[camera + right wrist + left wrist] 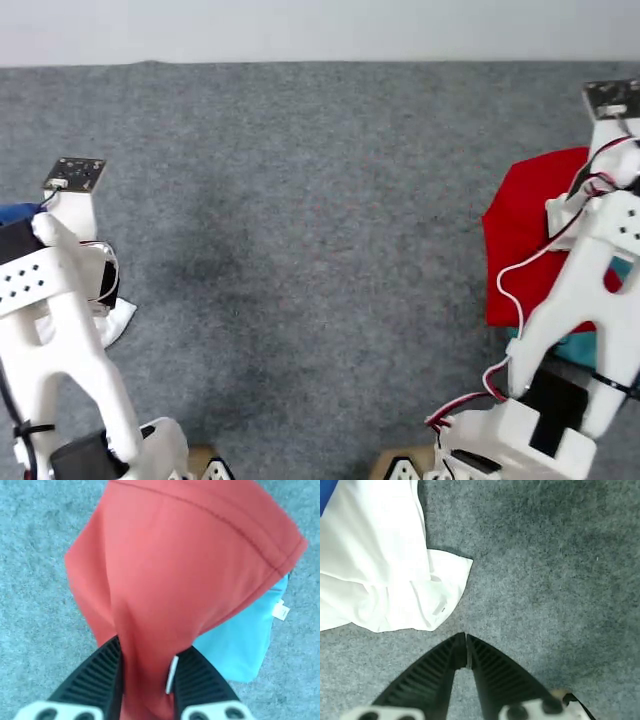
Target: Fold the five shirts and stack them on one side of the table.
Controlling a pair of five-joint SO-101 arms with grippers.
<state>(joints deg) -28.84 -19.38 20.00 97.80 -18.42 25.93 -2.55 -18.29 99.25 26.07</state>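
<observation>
1. Tabletop (300, 250): grey, carpet-like surface. Its middle is bare; the cloth lies at the two sides.
2. Right arm (580, 290): white, stands over the red shirt at the right side of the tabletop.
3. Left arm (60, 320): white, stands at the left side, beside the white shirt.
4. Red shirt (185, 570): bunched, with one hemmed edge showing in the right wrist view. In the high view it (520, 240) lies at the right edge of the tabletop, partly under the right arm.
5. White shirt (375, 570): crumpled on the tabletop near the left claw, not touching it. One corner (120, 320) pokes out beside the left arm.
6. Light blue shirt (245, 640): under the red shirt, sticking out at one side, with a small tag at its edge. A strip of it (578, 350) shows below the red cloth.
7. Blue shirt (15, 213): a sliver at the far left edge, beside the white shirt (326, 495).
8. Right claw (148, 650): clamped on a fold of the red shirt, with cloth between the black fingers.
9. Left claw (465, 642): fingertips pressed together, nothing between them, above bare tabletop.
</observation>
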